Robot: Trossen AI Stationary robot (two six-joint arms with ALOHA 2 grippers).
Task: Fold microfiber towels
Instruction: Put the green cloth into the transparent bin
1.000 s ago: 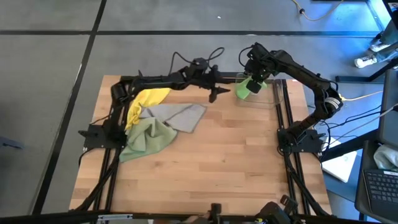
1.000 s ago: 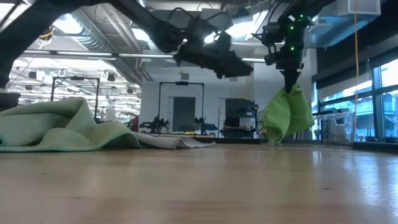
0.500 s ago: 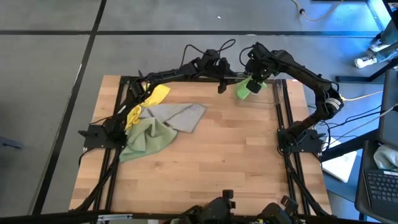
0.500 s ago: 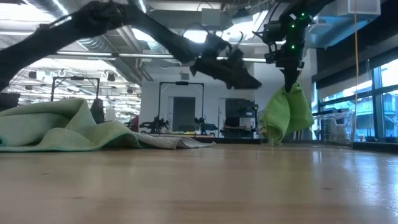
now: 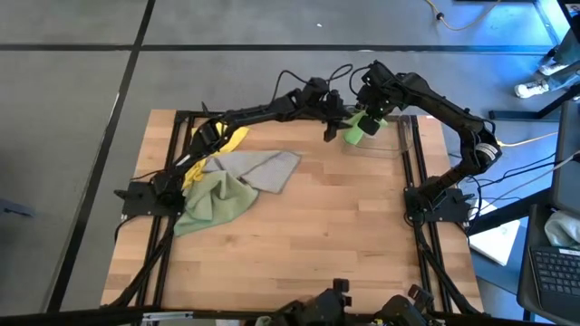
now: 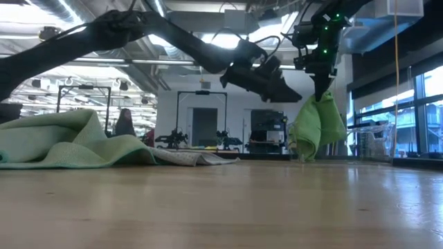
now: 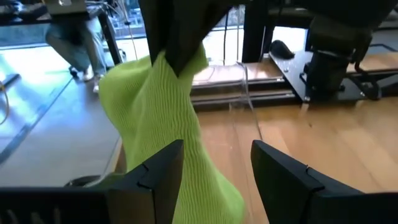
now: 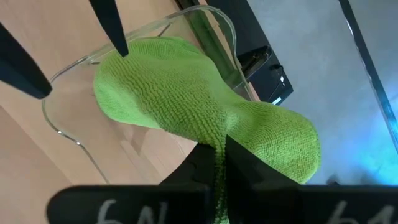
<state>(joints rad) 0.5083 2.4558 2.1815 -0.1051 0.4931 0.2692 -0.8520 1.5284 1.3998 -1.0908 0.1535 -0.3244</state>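
Observation:
My right gripper (image 5: 370, 110) is shut on the bright green towel (image 5: 353, 132), which hangs bunched at the table's far right, by the clear plastic bin (image 5: 399, 138). My left gripper (image 5: 330, 127) is open, reached across to the towel's left side. In the left wrist view its fingers stand around the towel's lower part (image 7: 186, 162). The yellow towel (image 5: 228, 139), grey-beige towel (image 5: 265, 168) and pale olive-green towel (image 5: 214, 196) lie in an overlapping heap at the table's left. My right gripper pinches a bunched fold at the green towel's top (image 8: 219, 144) between its two fingers, from above, pointing down. The towel hangs slack below the fingers (image 6: 317, 128); I cannot tell whether its lower end rests on anything. My left gripper: I cannot tell whether its fingers (image 7: 158, 177) touch the towel.
The clear bin's rim (image 8: 62, 127) curves right under the hanging towel. Bare wood (image 5: 317, 235) stretches across the table's middle and near side. Black frame rails (image 5: 419, 181) run along both table sides. A person (image 7: 74, 37) stands beyond the table.
My left gripper has swung toward the table's right and far edge, up to the hanging green towel. My right gripper and the towel have stayed where they were.

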